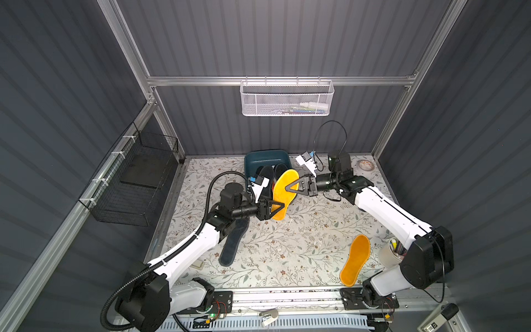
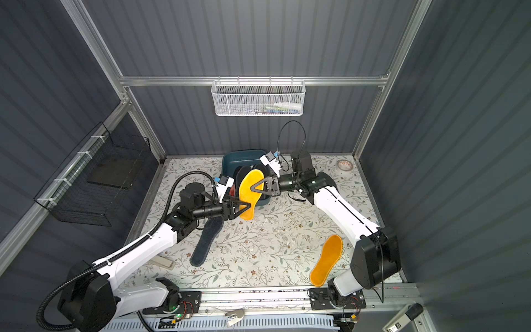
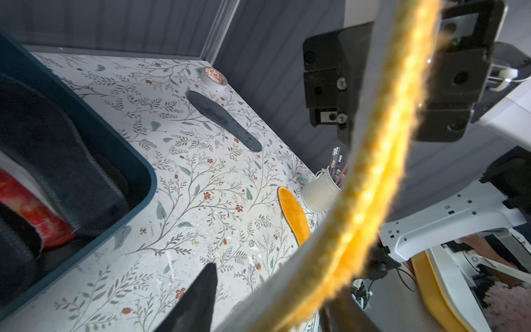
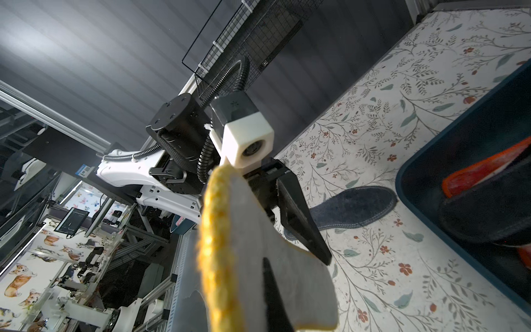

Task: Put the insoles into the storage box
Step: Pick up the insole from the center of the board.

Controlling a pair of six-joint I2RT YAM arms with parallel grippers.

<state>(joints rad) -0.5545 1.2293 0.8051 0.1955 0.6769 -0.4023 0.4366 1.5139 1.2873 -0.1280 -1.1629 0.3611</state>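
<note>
Nearest the front rail, on the right, a yellow insole (image 1: 355, 260) lies flat on the flowered table (image 1: 301, 235), near a white cup (image 1: 386, 254) of pens. On the left a dark insole (image 1: 231, 247) also lies flat, partly under the left arm. Only the yellow one is well apart from the box.

Further in, above the middle of the table, the two grippers meet on a second yellow one. This held insole (image 1: 284, 178) is off the table, yellow side up in both top views. Its wider end points toward the box and its heel toward the front. The right gripper (image 1: 288, 188) is pressed together on its middle from the right. The left gripper (image 1: 283, 206) straddles the heel end with its jaws spread. In the left wrist view one finger (image 3: 198, 301) is clear of the grey underside, with table showing between them.

Behind them, against the back wall, sits the box (image 1: 260, 161). Inside lie the stacked insoles (image 1: 267, 174), dark and fuzzy, overlapping a red-orange insole (image 3: 31, 209).

On the right, a grey insole (image 3: 224, 122) lies flat on the table between the cup and a tape roll (image 1: 365, 166) in the far corner. It shows only in the left wrist view. A white basket (image 1: 286, 97) hangs on the back wall and a black basket (image 1: 135, 178) on the left wall.
</note>
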